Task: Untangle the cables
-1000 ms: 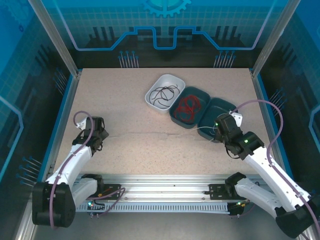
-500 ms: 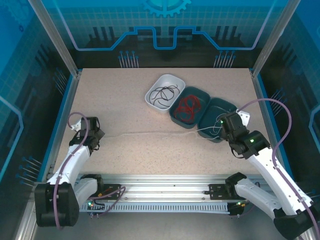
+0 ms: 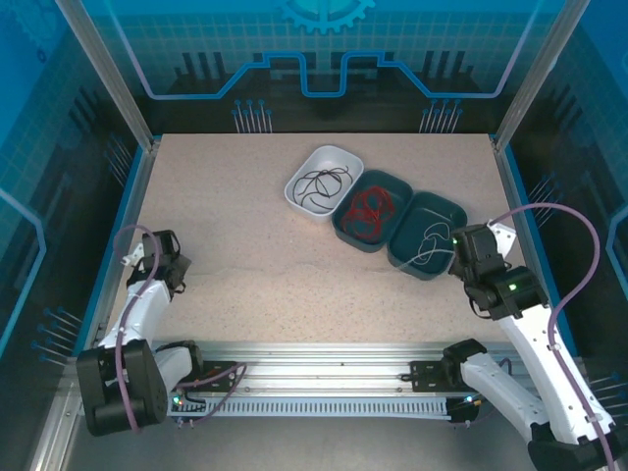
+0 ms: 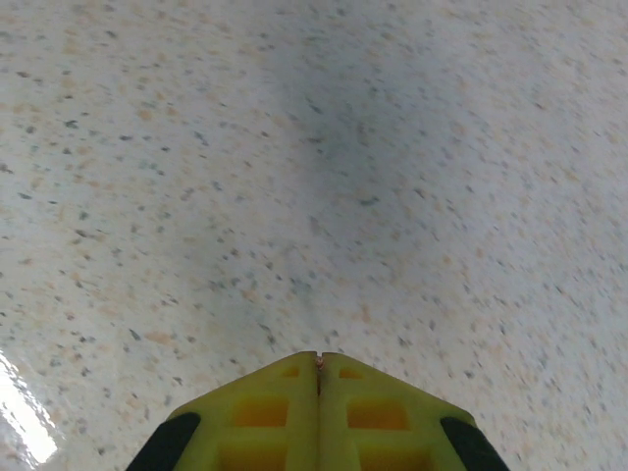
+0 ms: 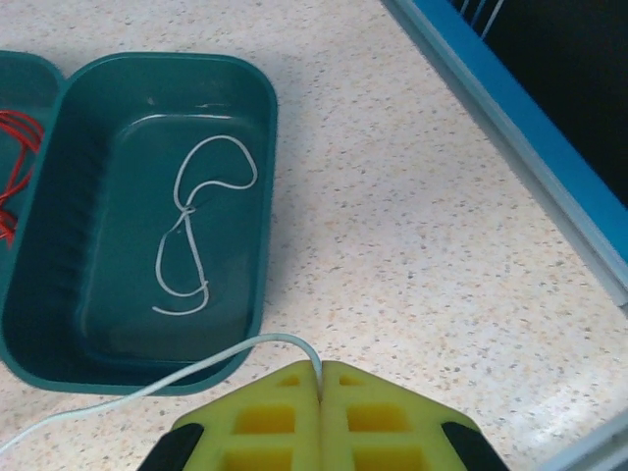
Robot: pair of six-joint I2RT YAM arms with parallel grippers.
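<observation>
One thin white cable (image 3: 304, 267) runs across the table between my two grippers. My left gripper (image 3: 169, 267) is at the table's left side, its jaws shut (image 4: 318, 355) with a tiny wire tip pinched at their front. My right gripper (image 3: 457, 247) is just right of the rightmost teal tray (image 3: 444, 257). It is shut (image 5: 320, 365) on the same white cable (image 5: 187, 370), which curves left past the tray's front. Another white cable (image 5: 191, 231) lies looped inside that tray (image 5: 263, 196). Red cables (image 3: 368, 209) fill the middle teal tray, and black cables (image 3: 322, 184) lie in the white tray.
The three trays sit in a diagonal row at the back middle and right. A blue frame rail (image 5: 510, 128) borders the table close to the right gripper. Open tabletop (image 3: 245, 196) lies left of the trays.
Both arms have drawn apart. The left gripper moved left toward the table's edge and the right gripper moved right, off the tray, drawing the white cable out between them.
</observation>
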